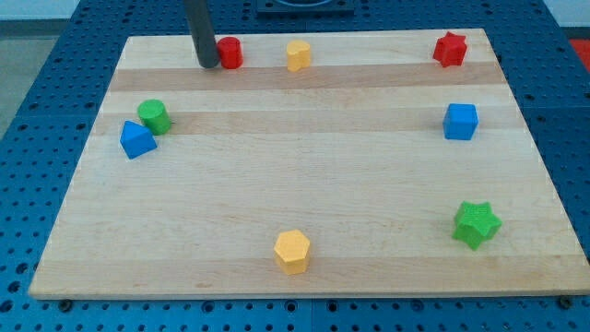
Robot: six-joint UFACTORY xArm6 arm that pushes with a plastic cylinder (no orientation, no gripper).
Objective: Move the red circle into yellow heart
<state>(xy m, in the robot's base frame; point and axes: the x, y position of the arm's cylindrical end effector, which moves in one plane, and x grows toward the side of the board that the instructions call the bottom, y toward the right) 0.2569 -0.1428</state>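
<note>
The red circle (230,53) is a short red cylinder near the view's top, left of centre, on the wooden board (304,175). The yellow heart (298,55) lies to its right, a block's width or so away, in the same row. My tip (209,65) is the lower end of the dark rod and stands right against the red circle's left side, touching it or nearly so. The rod partly hides the circle's left edge.
A red star (450,49) is at the top right. A blue cube (460,121) is at the right. A green star (477,224) is at the bottom right. A yellow hexagon (292,251) is at the bottom centre. A green cylinder (153,116) and a blue triangle (136,139) are at the left.
</note>
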